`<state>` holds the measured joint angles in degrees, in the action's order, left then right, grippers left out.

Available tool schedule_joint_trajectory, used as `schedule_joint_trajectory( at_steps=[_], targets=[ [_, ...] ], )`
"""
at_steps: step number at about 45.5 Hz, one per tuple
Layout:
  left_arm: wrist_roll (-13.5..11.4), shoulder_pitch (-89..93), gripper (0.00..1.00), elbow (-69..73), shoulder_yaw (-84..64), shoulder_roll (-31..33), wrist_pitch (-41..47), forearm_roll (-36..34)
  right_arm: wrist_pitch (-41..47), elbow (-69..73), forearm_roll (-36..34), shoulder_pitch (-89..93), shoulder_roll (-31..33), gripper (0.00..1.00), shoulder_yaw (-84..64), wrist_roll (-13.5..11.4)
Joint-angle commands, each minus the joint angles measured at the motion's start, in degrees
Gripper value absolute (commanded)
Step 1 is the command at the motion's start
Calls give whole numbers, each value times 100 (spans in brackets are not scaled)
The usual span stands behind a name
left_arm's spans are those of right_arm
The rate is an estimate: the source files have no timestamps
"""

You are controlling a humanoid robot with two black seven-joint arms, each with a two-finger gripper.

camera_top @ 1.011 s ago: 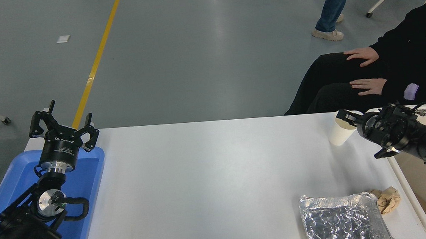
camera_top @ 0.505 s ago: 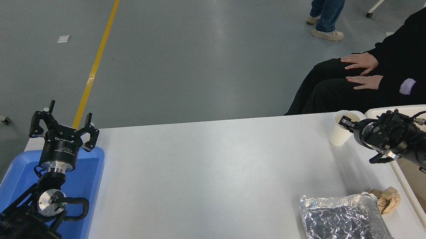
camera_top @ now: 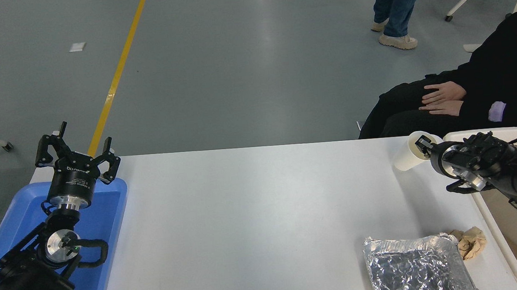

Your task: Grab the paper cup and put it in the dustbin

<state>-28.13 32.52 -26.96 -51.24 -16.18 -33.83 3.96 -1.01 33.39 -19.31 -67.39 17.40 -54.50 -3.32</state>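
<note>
Here the right gripper (camera_top: 424, 145) pinches the paper cup (camera_top: 408, 155) at its rim.
The cup tilts left of the gripper, the dustbin (camera_top: 493, 133) just behind its wrist; the left gripper (camera_top: 76, 148) stands parked, fingers spread, over a blue tray (camera_top: 107, 212).

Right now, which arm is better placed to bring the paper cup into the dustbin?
The right. Its hand grips the tilted paper cup at the rim, directly beside the dustbin. The left hand is parked open above the blue tray, across the table.
</note>
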Motion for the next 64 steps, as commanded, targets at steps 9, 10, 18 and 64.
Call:
schedule_joint_trajectory(
  at_steps=[9, 10, 18, 64],
  targets=[
    [0, 0, 99, -2, 0, 1, 0, 0, 645, 2724, 85, -2391, 818, 0, -1159, 16],
    [0, 0, 99, -2, 0, 1, 0, 0, 741, 2838, 85, -2550, 844, 0, -1255, 16],
    [0, 0, 99, -2, 0, -8, 0, 0, 1699, 3604, 85, -3939, 967, 0, -1862, 24],
    [0, -9, 99, -2, 0, 0, 0, 0, 3326, 5432, 648, -7693, 730, 0, -3128, 51]
  ],
)
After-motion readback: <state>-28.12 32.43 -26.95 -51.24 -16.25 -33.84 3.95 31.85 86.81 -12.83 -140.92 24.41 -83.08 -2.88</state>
